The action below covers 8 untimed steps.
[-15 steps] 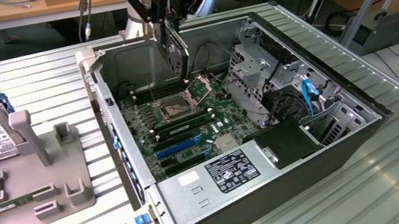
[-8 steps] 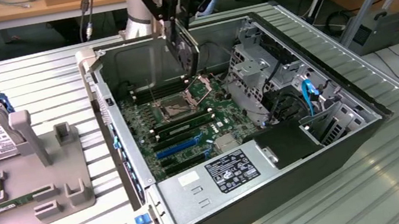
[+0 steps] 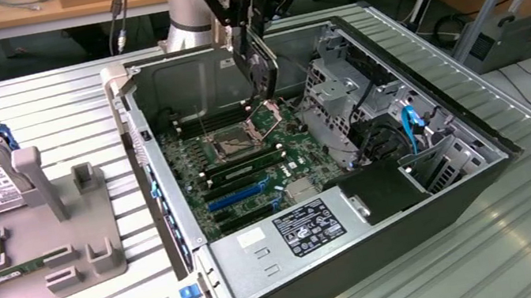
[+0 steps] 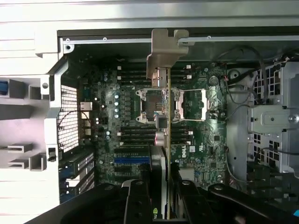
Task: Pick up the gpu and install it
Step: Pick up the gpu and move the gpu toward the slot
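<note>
Black gpu hangs upright in the gripper, jaws partway closed and clamped on its top end, pale bracket at the far end. Its lower end looks to be down inside the open case, over the CPU socket, touching nothing as far as I can tell. Blue slots lie past the socket, toward the labelled cover. My take on doing it well: card edge parallel to a slot, bracket toward the perforated rear wall, slow descent, press only once square. Tight side: drive cage and cables on the exterior view's right. Memory sticks stand between socket and slots. Open room is straight up and over the board's middle
</note>
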Available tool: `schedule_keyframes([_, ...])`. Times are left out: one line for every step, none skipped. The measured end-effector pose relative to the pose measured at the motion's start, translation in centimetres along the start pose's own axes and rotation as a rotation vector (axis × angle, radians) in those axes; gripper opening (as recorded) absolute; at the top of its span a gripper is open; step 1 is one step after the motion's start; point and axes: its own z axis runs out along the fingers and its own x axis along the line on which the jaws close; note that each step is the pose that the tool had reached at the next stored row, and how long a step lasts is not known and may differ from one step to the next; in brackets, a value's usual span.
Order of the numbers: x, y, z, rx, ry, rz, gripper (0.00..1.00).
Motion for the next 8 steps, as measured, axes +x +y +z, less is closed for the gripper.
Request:
schedule_keyframes([-0.2,-0.02,0.1,0.001,0.0,0.0,0.27])
schedule_keyframes([-0.3,-0.05,0.19,0.0019,0.0,0.0,0.27])
schedule_keyframes([-0.4,-0.06,0.26,0.0024,0.0,0.0,0.27])
schedule_keyframes([-0.7,-0.1,0.43,0.0037,0.0,0.0,0.27])
schedule_keyframes([-0.9,-0.17,0.61,0.0055,0.0,0.0,0.27])
schedule_keyframes([-1.1,-0.24,0.79,0.0077,-0.0001,0.0,0.27])
schedule_keyframes([-1.2,-0.28,0.93,0.009,-0.0001,0.0,0.27])
schedule_keyframes([-1.3,-0.29,1.01,0.0097,-0.0002,0.0,0.27])
